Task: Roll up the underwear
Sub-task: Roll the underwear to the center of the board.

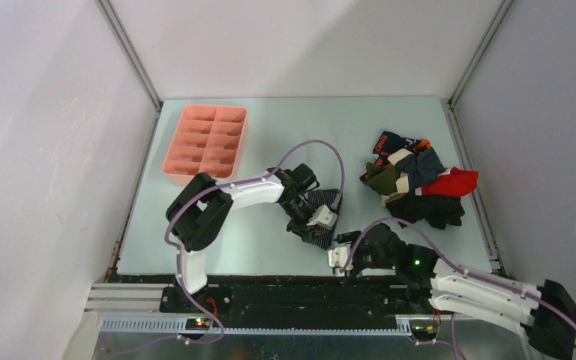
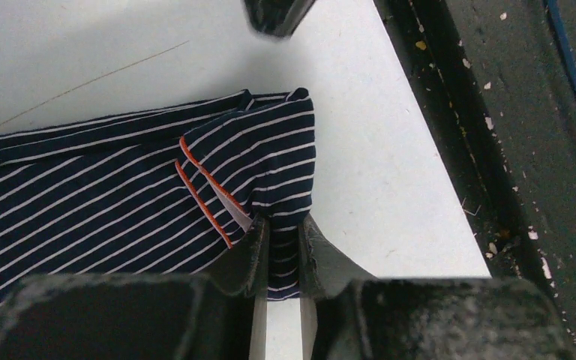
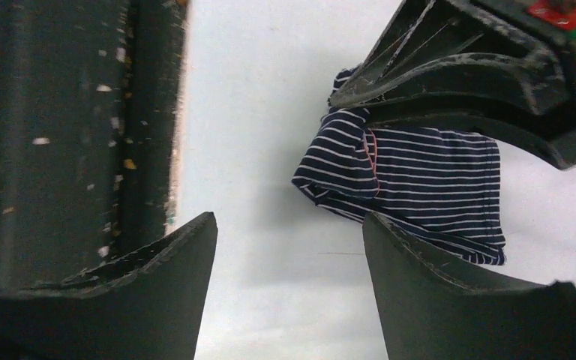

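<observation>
A navy underwear with thin white stripes [image 1: 323,199] [image 2: 112,195] [image 3: 431,180] lies near the table's front edge. My left gripper [image 1: 317,225] [image 2: 283,234] is shut on a folded corner of it, with striped cloth pinched between the pads. An orange-trimmed edge shows beside the left finger. My right gripper [image 1: 343,246] [image 3: 289,225] hovers just in front of that corner, jaws open over bare table with nothing between them. Other clothes sit in a loose pile at the right.
A pink compartmented tray [image 1: 206,141] stands at the back left. The table's front edge and a black rail [image 1: 285,289] run right in front of my right gripper. The left arm's cable [image 1: 322,146] loops above the striped piece.
</observation>
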Tool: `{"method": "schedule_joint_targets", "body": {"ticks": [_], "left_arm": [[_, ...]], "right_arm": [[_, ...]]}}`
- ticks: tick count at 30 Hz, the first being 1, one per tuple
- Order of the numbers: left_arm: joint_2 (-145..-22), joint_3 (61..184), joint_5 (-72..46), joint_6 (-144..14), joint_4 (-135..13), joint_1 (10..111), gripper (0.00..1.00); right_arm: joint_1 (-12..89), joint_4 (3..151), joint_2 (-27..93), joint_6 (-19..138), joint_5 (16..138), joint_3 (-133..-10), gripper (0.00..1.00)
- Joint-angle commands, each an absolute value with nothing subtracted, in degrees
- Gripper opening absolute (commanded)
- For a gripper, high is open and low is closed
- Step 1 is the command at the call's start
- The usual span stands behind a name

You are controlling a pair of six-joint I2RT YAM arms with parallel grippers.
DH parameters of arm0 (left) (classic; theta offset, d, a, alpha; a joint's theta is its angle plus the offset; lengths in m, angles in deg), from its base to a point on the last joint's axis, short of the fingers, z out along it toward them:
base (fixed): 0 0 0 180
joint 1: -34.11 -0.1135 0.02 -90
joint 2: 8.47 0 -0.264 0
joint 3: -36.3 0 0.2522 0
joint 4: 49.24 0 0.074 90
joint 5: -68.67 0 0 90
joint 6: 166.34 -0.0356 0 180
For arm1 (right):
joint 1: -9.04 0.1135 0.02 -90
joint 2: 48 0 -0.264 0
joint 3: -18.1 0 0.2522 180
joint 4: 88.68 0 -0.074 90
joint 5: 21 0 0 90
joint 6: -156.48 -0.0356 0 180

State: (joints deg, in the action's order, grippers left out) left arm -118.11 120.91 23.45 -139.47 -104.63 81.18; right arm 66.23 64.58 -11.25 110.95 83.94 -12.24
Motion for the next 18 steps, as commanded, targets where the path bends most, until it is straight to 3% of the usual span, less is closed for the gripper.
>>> {"method": "schedule_joint_targets", "body": {"ticks": [1, 12, 18], "left_arm": [[-121.7, 120.8, 27.6, -135.5, -109.5, 81.7, 0.02], [-124.3, 124.1, 30.3, -134.4, -111.5, 81.0, 0.03], [-124.6, 124.7, 30.8, -135.0, -112.4, 80.6, 0.03]], "right_arm": [[69.4, 82.7, -3.5, 111.2, 74.2, -11.9, 0.76], [70.2, 90.7, 7.8, 111.5, 73.6, -11.6, 0.79], [68.9, 90.4, 12.3, 111.8, 76.3, -12.9, 0.71]]}}
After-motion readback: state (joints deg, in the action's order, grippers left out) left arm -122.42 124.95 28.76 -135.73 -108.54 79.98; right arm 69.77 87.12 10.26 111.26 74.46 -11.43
